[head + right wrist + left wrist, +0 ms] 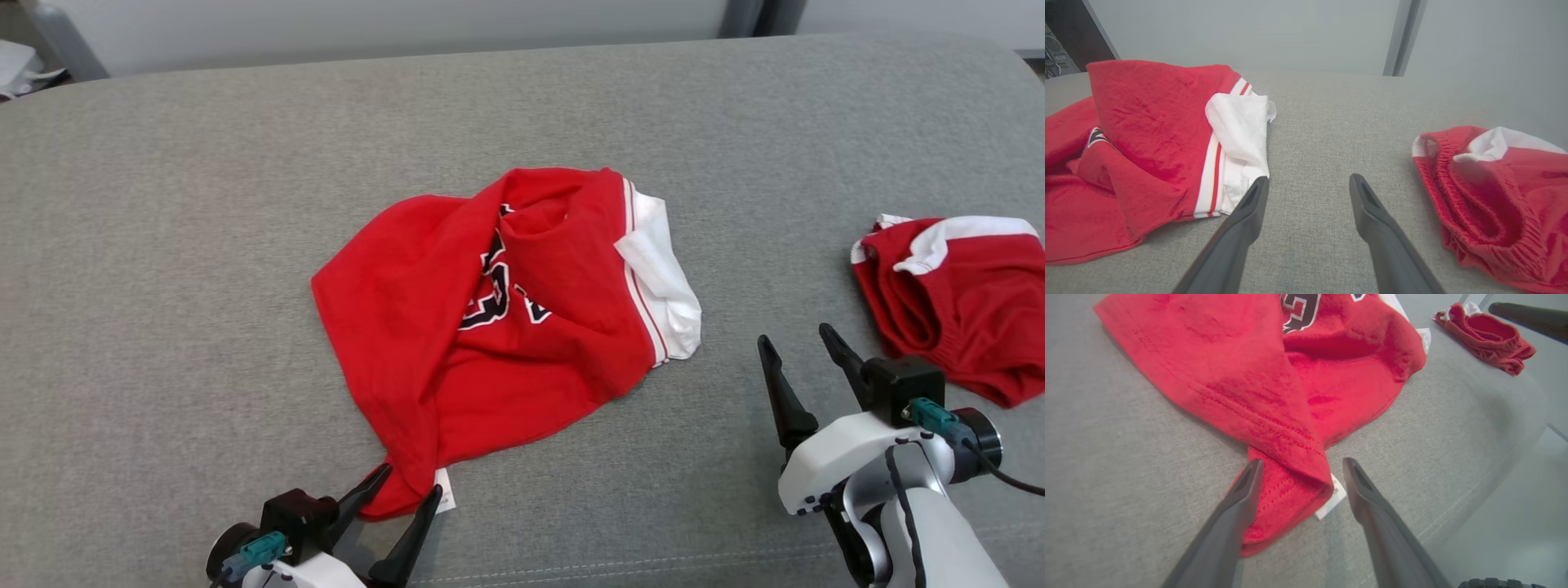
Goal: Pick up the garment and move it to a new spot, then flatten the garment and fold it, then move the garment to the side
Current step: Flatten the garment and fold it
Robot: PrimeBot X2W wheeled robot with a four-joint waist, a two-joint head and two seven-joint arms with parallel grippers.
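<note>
The garment (490, 327) is a red shirt with black lettering and a white striped sleeve, lying crumpled in the middle of the grey cushion (163, 245). Its near corner, with a small white tag, lies between the spread fingers of my left gripper (408, 490), which is open around it (1298, 473). In the left wrist view the red hem (1286, 486) rests on the cushion between the two fingers. My right gripper (796, 343) is open over bare cushion, to the right of the white sleeve (1241, 134), with nothing between its fingers (1308, 183).
A second red and white garment (955, 302) with an elastic waistband lies bunched at the right edge, just beyond my right gripper (1490, 196). The cushion's front seam runs close under both arms. A pale wall stands behind.
</note>
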